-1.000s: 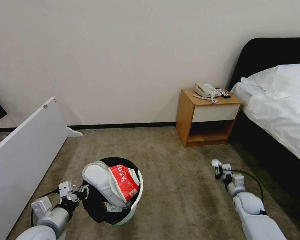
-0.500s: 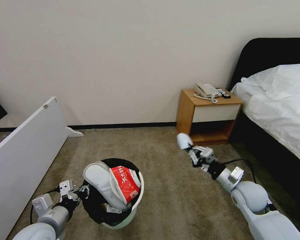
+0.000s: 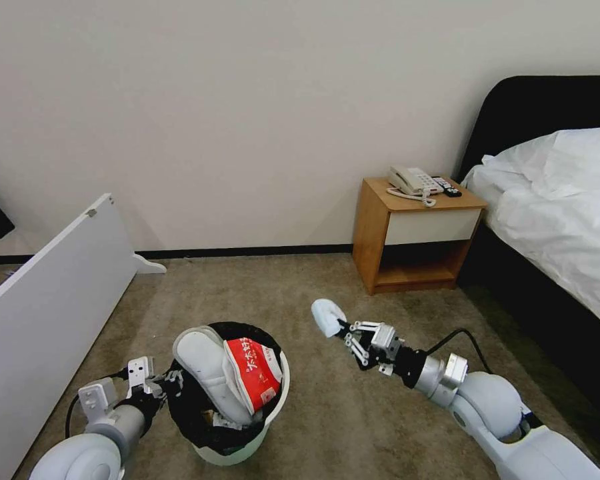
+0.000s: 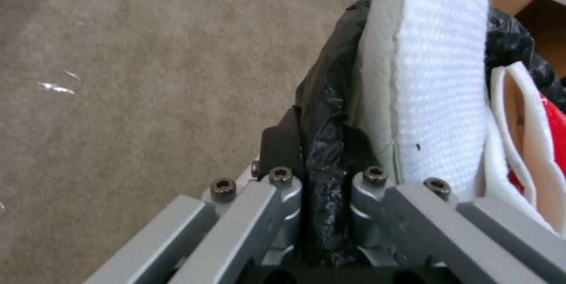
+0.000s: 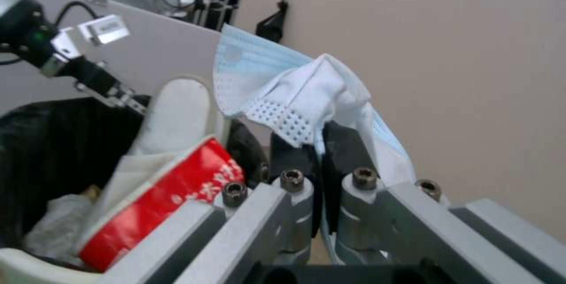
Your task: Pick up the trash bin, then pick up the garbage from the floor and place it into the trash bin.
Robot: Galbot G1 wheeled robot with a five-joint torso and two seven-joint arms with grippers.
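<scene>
Since a second ago the right end effector [image 3: 343, 328] has swung left toward the bin [image 3: 273, 407], its fingers clamped on a crumpled pale-blue mask [image 5: 307, 85]. The left end effector [image 3: 161, 385] stays pinched on the bin's black-lined rim. A slipper [image 3: 207, 367] stands upright inside beside a red packet [image 3: 252, 373] (white lettering, unreadable)

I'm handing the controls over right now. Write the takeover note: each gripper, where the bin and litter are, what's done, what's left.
Left gripper: shut on the trash bin, pinching its rim and black liner at the bin's left side.
Right gripper: shut on a face mask, held in the air to the right of the bin, not yet over the opening.
In the bin: a white slipper and a red-white snack packet, both sticking up above the rim.
Left: bring the mask over the bin and release it. No other litter shows on the carpet in the head view.
</scene>
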